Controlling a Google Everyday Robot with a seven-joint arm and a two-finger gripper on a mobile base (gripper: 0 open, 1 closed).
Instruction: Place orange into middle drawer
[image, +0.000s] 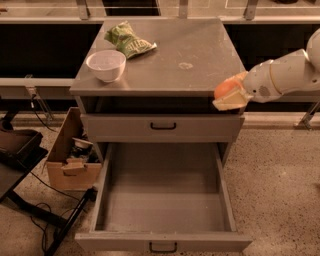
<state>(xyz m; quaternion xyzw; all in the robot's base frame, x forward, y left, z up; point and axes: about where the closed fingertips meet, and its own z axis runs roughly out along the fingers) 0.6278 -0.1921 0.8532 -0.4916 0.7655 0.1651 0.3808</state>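
Note:
The orange (224, 88) is small, round and bright orange. My gripper (228, 95) is shut on it and holds it in the air at the front right corner of the cabinet top, above the right side of the open drawer. The white arm (285, 75) reaches in from the right. The middle drawer (162, 200) is a wide grey metal tray, pulled fully out below, with a bare flat floor and a small black handle (163, 247) on its front panel.
A white bowl (106, 64) and a green snack bag (127, 41) sit on the left of the cabinet top (170, 60). The upper drawer (163, 126) is shut. A cardboard box (72, 155) and black cables lie on the floor at left.

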